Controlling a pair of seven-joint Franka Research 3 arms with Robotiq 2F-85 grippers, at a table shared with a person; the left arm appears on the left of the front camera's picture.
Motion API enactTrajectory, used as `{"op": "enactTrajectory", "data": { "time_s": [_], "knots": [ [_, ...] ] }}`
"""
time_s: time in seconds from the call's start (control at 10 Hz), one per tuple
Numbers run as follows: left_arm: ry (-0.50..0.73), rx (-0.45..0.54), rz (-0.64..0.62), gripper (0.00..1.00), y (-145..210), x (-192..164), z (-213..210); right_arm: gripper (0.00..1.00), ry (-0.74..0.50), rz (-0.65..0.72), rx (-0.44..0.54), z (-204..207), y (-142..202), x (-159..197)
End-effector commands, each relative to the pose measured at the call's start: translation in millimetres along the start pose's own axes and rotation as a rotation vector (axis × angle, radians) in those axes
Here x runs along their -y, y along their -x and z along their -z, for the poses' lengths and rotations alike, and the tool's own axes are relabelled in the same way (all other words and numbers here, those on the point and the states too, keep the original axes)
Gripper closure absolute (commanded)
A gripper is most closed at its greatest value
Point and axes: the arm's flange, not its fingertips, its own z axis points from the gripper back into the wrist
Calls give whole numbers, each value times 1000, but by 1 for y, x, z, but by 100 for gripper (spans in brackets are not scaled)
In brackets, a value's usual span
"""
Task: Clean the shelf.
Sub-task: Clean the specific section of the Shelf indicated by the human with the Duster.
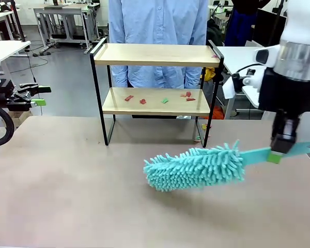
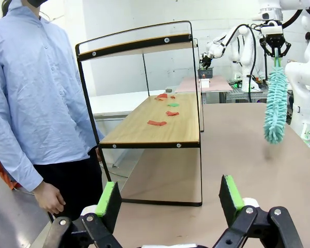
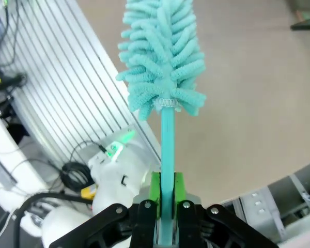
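The right gripper [image 1: 282,149] jaws pinch the duster [image 1: 196,166], the left gripper [image 2: 169,194] jaws are open; sweep the scraps [image 1: 142,101] off the shelf [image 1: 155,54] gently

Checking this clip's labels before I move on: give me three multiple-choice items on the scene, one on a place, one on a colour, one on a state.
1. On the shelf, where do the small scraps lie?
A. upper board
B. lower board
C. both boards

2. What colour is the duster?
A. yellow
B. black
C. teal

3. How is the right pincer?
A. open and empty
B. shut on the duster's handle
C. shut on a shelf rail

Answers:
1 B: the red and green bits all sit on the lower board.
2 C: it shows teal in the front view.
3 B: the green pads pinch the thin handle between them.
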Motion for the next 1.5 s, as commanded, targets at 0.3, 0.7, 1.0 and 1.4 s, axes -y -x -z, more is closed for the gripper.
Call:
{"op": "enactTrajectory", "data": {
  "time_s": [0.3, 0.7, 1.0, 1.4],
  "knots": [
    [-1, 4, 12, 0, -2, 2, 1, 87, 17, -39, -20, -6, 12, -4],
    [-1, 4, 12, 0, -2, 2, 1, 87, 17, -39, -20, -6, 12, -4],
    [-1, 4, 12, 0, -2, 2, 1, 87, 17, -39, -20, -6, 12, -4],
    [-1, 4, 12, 0, -2, 2, 1, 87, 17, -39, -20, -6, 12, -4]
  ]
}}
